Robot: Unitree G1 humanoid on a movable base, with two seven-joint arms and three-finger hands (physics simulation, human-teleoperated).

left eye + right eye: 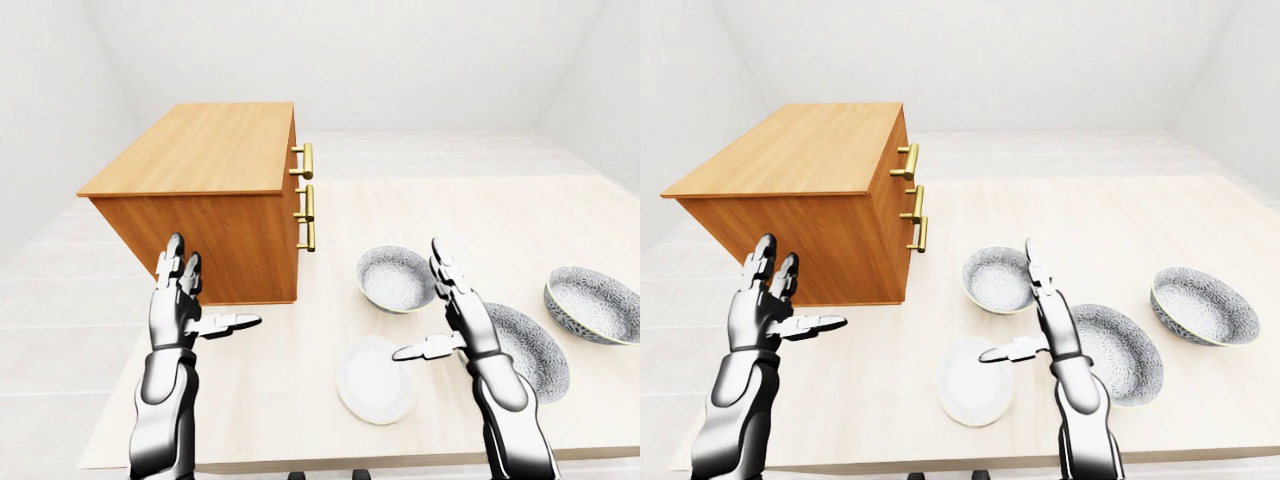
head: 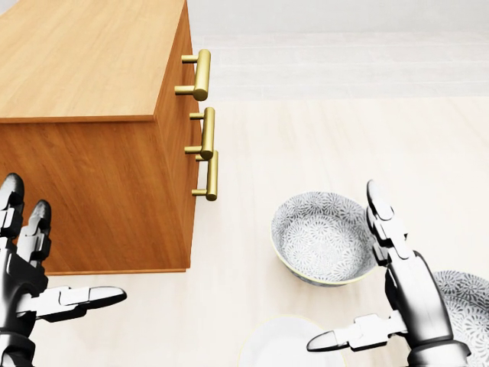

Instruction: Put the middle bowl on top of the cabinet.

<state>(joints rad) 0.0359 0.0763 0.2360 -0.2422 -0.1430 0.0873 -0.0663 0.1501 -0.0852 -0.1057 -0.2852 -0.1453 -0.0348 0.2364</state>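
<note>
Right hand [image 1: 1051, 325]: mine, empty. The fingers are straight and spread, the thumb sticks out toward the view's left, and nothing is pinched. It hovers between the two nearer bowls, just left of the middle bowl in the right-eye view. I cannot tell whether it touches either rim.

Left hand [image 1: 178, 306]: mine, empty, fingers spread likewise. It is raised before the cabinet's side panel and well apart from all the bowls.

Middle bowl [image 1: 1120, 353]: patterned, upright on the table [image 1: 450, 205]. It is the nearest of three, partly hidden behind my right forearm.

Left bowl [image 1: 396, 278]: same pattern, nearest the cabinet.

Right bowl [image 1: 593, 303]: same pattern, toward the view's right edge.

Plate [image 1: 375, 380]: white, flat, near the table's bottom edge, between my two arms.

Cabinet [image 1: 205, 150]: wooden, standing on the table at the view's left. Its top is bare and its brass handles [image 1: 306, 196] face the bowls.

Step in hand, as I judge it: the reach, with no grasp yet made.

Next move calls for: shifting my right hand rightward and down over the middle bowl's rim, closing thumb against fingers on the wall, then lifting high enough to pass the cabinet's top edge.
</note>
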